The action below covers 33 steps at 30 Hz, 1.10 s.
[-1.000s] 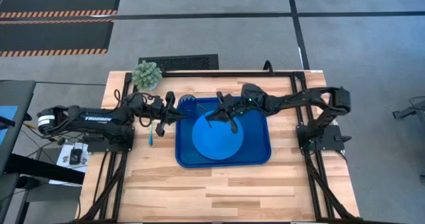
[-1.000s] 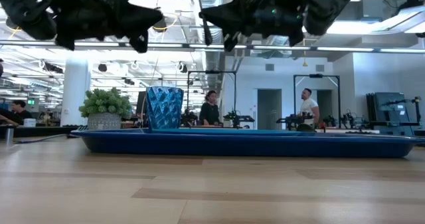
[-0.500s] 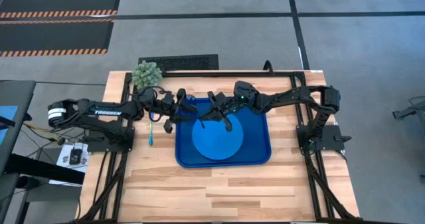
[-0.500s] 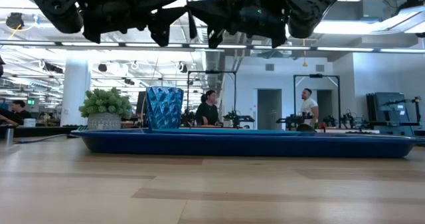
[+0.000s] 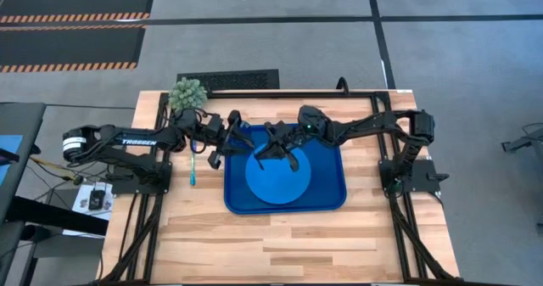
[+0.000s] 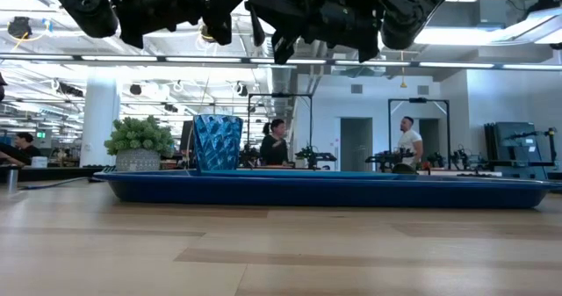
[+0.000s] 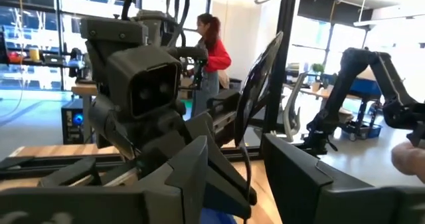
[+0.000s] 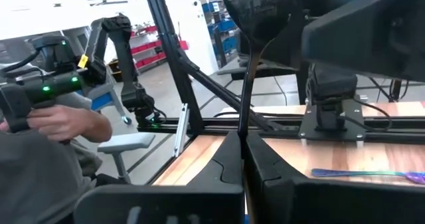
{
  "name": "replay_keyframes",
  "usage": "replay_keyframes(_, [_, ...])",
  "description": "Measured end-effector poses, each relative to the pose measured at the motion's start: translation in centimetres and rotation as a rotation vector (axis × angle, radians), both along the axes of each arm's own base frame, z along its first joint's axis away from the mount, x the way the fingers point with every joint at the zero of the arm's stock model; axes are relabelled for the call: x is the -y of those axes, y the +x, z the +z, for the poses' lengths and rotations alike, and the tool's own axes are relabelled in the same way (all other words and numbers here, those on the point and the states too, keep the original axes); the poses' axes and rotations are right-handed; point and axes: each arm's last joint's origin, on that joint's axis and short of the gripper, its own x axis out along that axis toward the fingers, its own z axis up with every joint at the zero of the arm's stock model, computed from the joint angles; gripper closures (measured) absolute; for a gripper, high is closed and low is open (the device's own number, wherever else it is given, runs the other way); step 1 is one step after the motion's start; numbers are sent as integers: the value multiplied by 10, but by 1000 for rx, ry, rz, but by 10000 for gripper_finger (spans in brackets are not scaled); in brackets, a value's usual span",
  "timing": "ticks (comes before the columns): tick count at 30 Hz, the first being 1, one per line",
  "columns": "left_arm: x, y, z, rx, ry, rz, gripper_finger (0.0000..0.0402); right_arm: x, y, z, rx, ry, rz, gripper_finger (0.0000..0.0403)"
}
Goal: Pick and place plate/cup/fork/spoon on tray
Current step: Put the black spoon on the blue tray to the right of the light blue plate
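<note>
From the left, the potted plant [image 5: 187, 93] stands at the table's far edge, outside the work. The fork [image 5: 193, 171] lies on the bare wood just beside the tray [image 5: 327, 203], not yet loaded. My left gripper [image 5: 230, 138] hovers above the tray's far-left corner near the cup [image 6: 218, 142], fingers partly open and empty; I judge it is there to receive the spoon. The spoon [image 8: 253, 24] is pinched by its handle in my right gripper [image 8: 243, 151], bowl upward, raised over the plate [image 5: 278, 174], which sits in the tray. Both grippers nearly meet, high above the tray.
</note>
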Motion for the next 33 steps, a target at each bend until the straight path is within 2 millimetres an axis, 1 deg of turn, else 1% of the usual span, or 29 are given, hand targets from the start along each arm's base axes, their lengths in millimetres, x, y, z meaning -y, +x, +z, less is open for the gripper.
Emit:
replay_keyframes(6, [0, -1, 3, 35, 7, -1, 287, -3, 0, -4, -41, 12, 15, 398])
replay_keyframes(10, [1, -2, 7, 68, 23, -21, 293, -5, 1, -5, -71, 34, 22, 398])
replay_keyframes(15, [1, -2, 7, 68, 28, -21, 304, -7, 1, -6, -86, 44, 27, 398])
replay_keyframes(17, [1, -2, 6, 63, 28, -24, 319, -7, 1, -7, -91, 45, 28, 397])
replay_keyframes(20, [1, -2, 6, 64, 29, -26, 358, -7, 1, -7, -101, 53, 28, 393])
replay_keyframes(22, [1, -2, 6, 66, 31, -13, 387, -7, 1, -7, -106, 62, 30, 384])
replay_keyframes(23, [0, -2, 6, 63, 30, -6, 393, -7, 1, -7, -108, 66, 28, 378])
replay_keyframes(29, [0, -1, 6, 60, 20, -5, 399, -7, 1, -9, -147, 99, 18, 329])
replay_keyframes(31, [0, -1, 5, 52, 11, 1, 400, -5, 0, -11, -195, 113, -22, 310])
replay_keyframes(33, [-1, -1, 4, 40, 0, 30, 400, -2, -7, -8, -255, 108, -78, 288])
